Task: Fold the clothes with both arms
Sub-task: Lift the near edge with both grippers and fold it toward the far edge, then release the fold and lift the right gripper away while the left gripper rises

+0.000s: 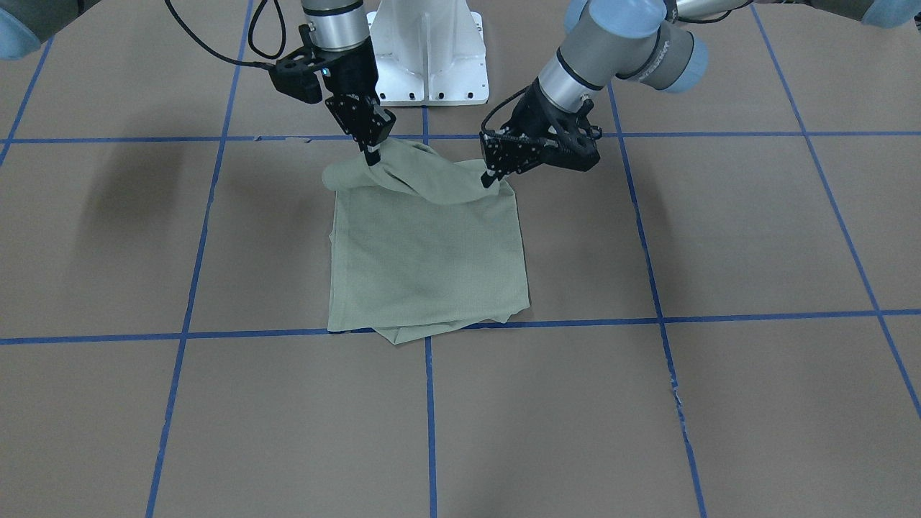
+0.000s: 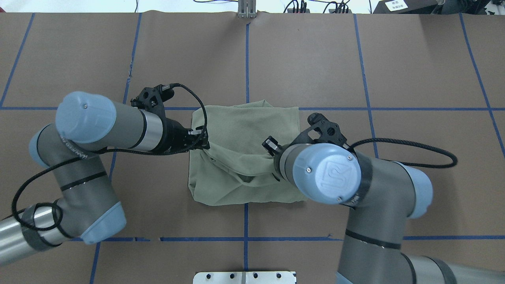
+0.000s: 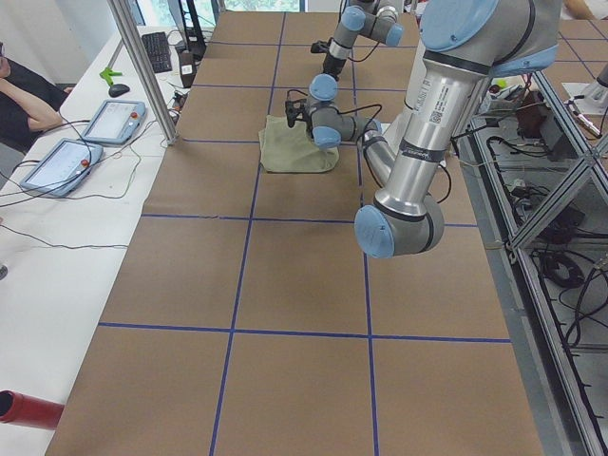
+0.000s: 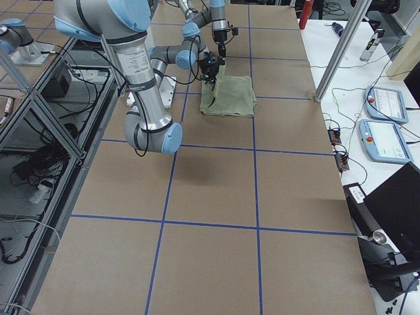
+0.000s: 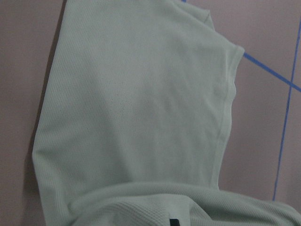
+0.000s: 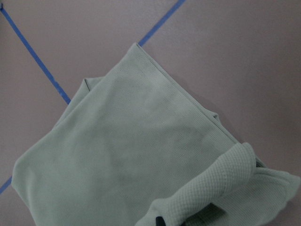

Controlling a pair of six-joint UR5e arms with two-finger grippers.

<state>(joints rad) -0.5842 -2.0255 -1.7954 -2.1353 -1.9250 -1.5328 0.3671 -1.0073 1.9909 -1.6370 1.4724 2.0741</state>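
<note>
Exterior front-facing view gives you the clearest read: the shirt (image 1: 432,252) lies in the middle of the bench (image 1: 683,403) as a rough rectangle of several layers. Its edge on the operators' side rests along a blue tape line (image 1: 216,335), while the edge nearest the robot is raised off the surface. The right claw (image 1: 372,157) pinches one corner of that raised edge and the left claw (image 1: 491,176) pinches the other. Each has its fingers pressed together on a bunched fold of knit, so the cloth sags in a loose roll between them. Holding both corners at once looks meant to keep the edge level, so it can be carried over the flat part as one straight fold rather than twisting. Both wrist views look down past the gripped bunch onto the flat layers below, which suggests you are midway through a fold toward the far edge. Watch the slack in the middle; I judge it may land as a wrinkle unless the claws draw a little apart before lowering.
</note>
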